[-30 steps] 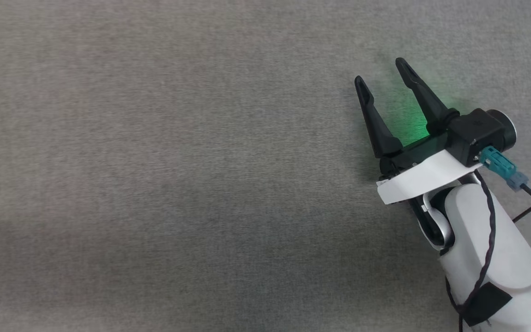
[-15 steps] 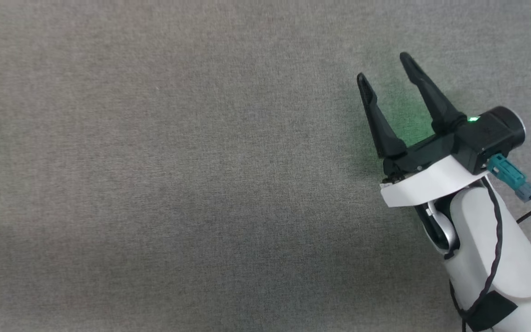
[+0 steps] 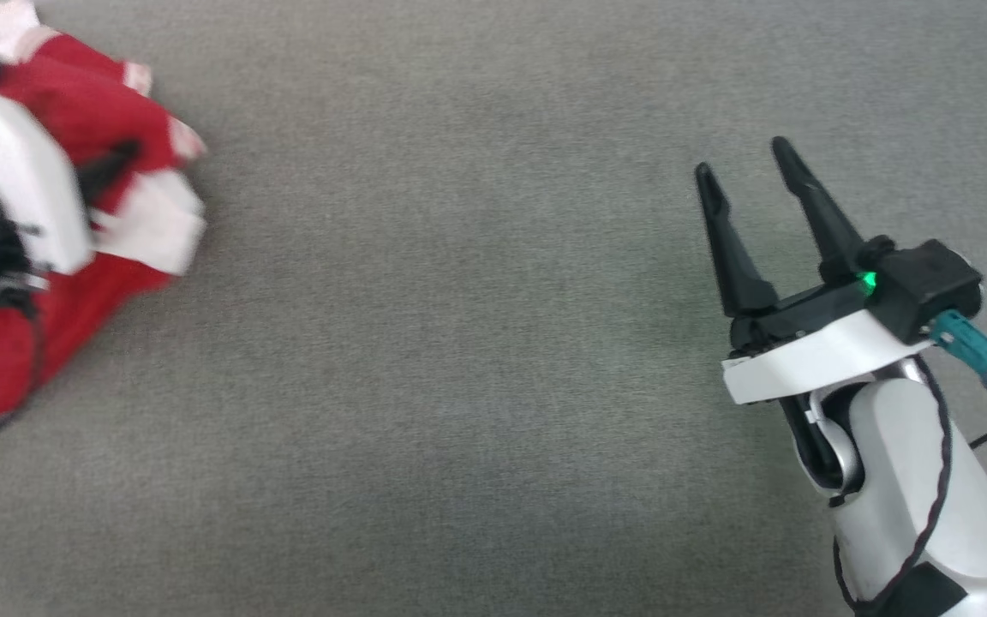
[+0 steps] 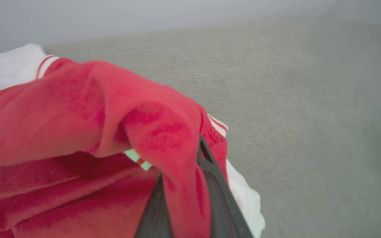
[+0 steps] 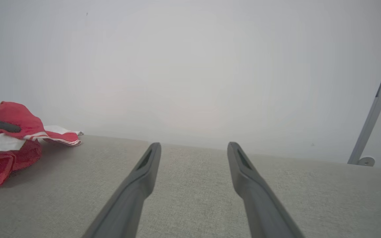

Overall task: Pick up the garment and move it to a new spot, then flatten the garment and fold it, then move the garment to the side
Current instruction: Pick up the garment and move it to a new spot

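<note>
The garment (image 3: 52, 98) is a bunched red shirt with white sleeve ends, at the far left of the grey surface in the head view. My left gripper (image 3: 110, 168) is in that bunch, its white forearm lying across the fabric. In the left wrist view the left gripper (image 4: 184, 172) is shut on a fold of the garment (image 4: 78, 112), red cloth draped over and between its dark fingers. Far to the right, my right gripper (image 3: 742, 161) hovers over bare surface, open and holding nothing. The right wrist view shows the right gripper (image 5: 193, 147) spread wide, with the garment (image 5: 10, 115) away at its left.
The grey fabric surface (image 3: 459, 343) stretches between the two arms. A pale wall stands behind it in the right wrist view, with a slanted metal pole (image 5: 375, 105) at the right. A black cable (image 3: 930, 480) runs along my right forearm.
The garment and my left arm have come into the head view from the left edge, the gripper now shut on the cloth. The right gripper sits a little lower and further right in the picture.
</note>
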Tool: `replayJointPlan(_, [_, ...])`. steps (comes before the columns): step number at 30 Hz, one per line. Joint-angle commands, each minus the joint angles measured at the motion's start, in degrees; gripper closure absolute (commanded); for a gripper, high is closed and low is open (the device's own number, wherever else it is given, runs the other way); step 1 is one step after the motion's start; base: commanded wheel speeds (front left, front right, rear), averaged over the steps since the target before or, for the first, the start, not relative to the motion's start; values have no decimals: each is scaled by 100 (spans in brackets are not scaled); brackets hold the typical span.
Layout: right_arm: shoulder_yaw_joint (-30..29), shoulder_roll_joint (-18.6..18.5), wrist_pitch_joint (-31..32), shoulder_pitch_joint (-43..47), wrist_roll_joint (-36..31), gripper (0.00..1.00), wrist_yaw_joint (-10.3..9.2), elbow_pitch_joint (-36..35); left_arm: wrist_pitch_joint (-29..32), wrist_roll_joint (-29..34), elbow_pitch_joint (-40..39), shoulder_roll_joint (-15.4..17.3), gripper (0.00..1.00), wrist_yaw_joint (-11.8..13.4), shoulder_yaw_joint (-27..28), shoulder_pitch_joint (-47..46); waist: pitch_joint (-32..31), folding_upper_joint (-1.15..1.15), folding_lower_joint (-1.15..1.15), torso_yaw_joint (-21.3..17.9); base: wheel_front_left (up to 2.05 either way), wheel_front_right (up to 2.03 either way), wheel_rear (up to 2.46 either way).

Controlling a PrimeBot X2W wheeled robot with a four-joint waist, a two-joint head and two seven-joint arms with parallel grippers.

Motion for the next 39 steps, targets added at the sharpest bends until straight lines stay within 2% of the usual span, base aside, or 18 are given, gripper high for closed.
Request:
replayJointPlan(1, [-94, 11, -27, 87, 40, 0, 1, -53, 170, -126, -312, -70, 100, -10, -204, 61, -62, 0, 0, -90, 0, 0, 0])
replayJointPlan(4, [-248, 97, -27, 175, 79, 0, 1, -120, 515, -345, -840, -205, 100, -10, -587, 38, -77, 0, 0, -229, 0, 0, 0])
replayJointPlan(8, [-435, 214, -26, 235, 127, 0, 1, -248, 897, -579, -1274, -548, 100, -10, -987, -75, 10, 0, 0, -523, 0, 0, 0])
replayJointPlan(13, [-587, 382, -27, 252, 189, 0, 1, -372, 1061, -670, -1280, -1211, 100, -10, -1286, -388, 243, 0, 0, -985, 0, 0, 0])
replayJointPlan(14, [-587, 382, -27, 252, 189, 0, 1, -372, 1061, -670, -1280, -1211, 100, -10, -1286, -388, 243, 0, 0, -985, 0, 0, 0])
replayJointPlan(15, [-590, 404, -27, 255, 217, 0, 1, -391, 1063, -649, -1254, -1362, 100, -10, -1332, -473, 299, 0, 0, -1090, 0, 0, 0])
replayJointPlan(21, [-668, 501, -27, 267, 392, 0, 1, -460, 674, -516, -524, -2337, 100, 27, -1339, -953, 561, 0, 0, -1697, 0, 0, 0])
replayJointPlan(26, [-678, 507, -27, 328, 765, 0, 1, -532, 196, -265, 422, -2941, 100, 81, -1346, -1315, 724, 0, 0, -2170, 0, 0, 0])
replayJointPlan(31, [-634, 508, -27, 349, 1127, 0, 1, -552, -57, 65, 1703, -3227, 100, 44, -1570, -1406, 890, 0, 0, -2596, 0, 0, 0])
replayJointPlan(36, [-582, 508, -27, 409, 1289, 0, 1, -578, 59, 307, 2450, -3210, 100, 9, -1985, -1319, 1000, 0, 0, -2785, 0, 0, 0])
replayJointPlan(37, [-583, 506, -27, 415, 1306, 0, 1, -577, 99, 432, 2519, -3171, 90, 17, -2128, -1304, 1011, 0, 0, -2796, 0, 0, 0])
replayJointPlan(39, [-599, 507, -27, 415, 1317, 0, 1, -586, 282, 521, 2414, -3104, 55, 13, -2496, -1204, 1031, 0, 0, -2792, 0, 0, 0])
